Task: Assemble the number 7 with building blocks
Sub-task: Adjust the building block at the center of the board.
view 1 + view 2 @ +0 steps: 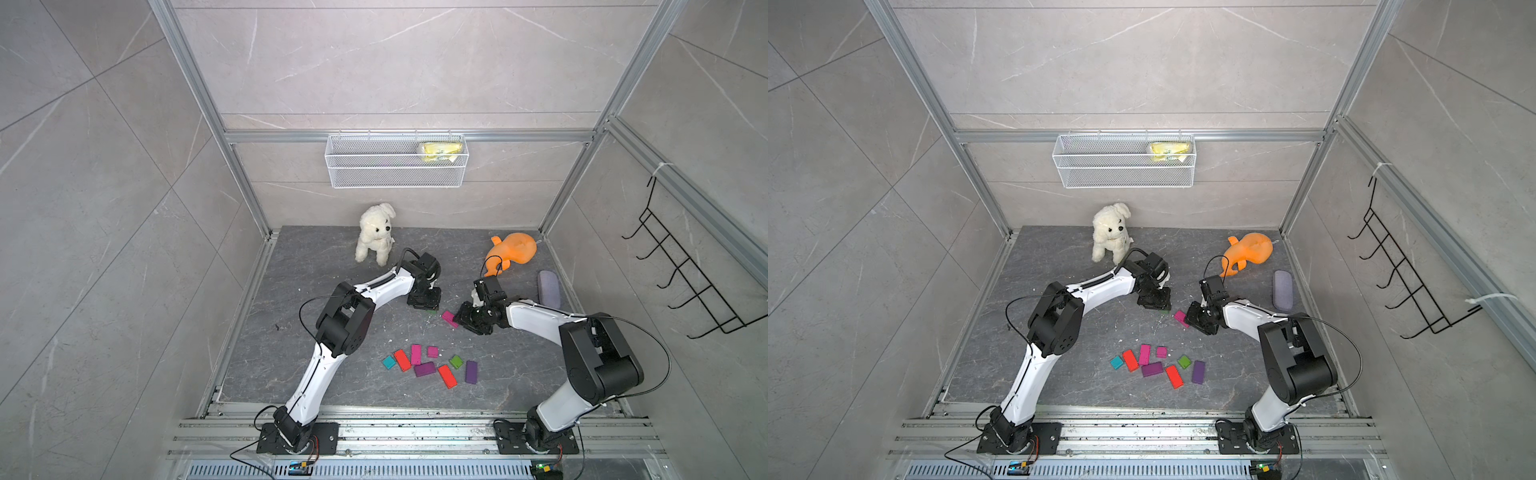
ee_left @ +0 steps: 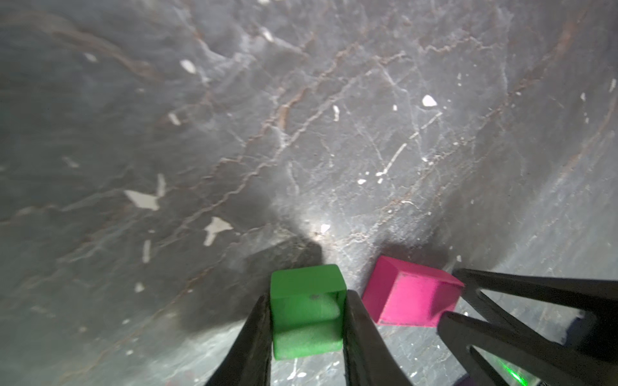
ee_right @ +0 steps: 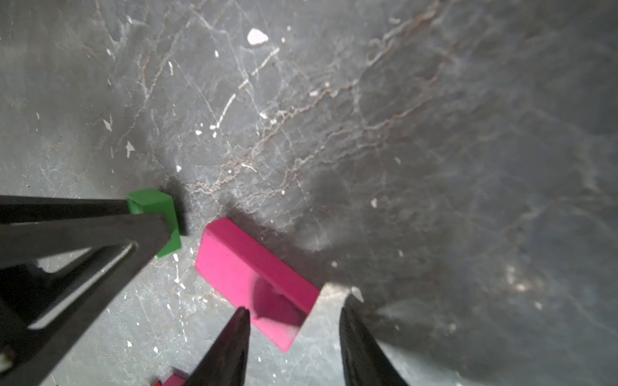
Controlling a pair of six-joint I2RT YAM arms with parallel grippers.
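Building blocks [image 1: 424, 368]: likely light, stiff, slick; pinch narrow sides. Left gripper [image 2: 307, 295] clamps green square block [image 2: 306, 284]; right gripper [image 3: 294, 305] gapes astride magenta oblong block [image 3: 247, 267].

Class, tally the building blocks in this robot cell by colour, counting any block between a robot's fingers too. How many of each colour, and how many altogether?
Red blocks: 2
Pink blocks: 3
Purple blocks: 2
Green blocks: 2, one of them between the left fingers
Teal blocks: 1
Total: 10
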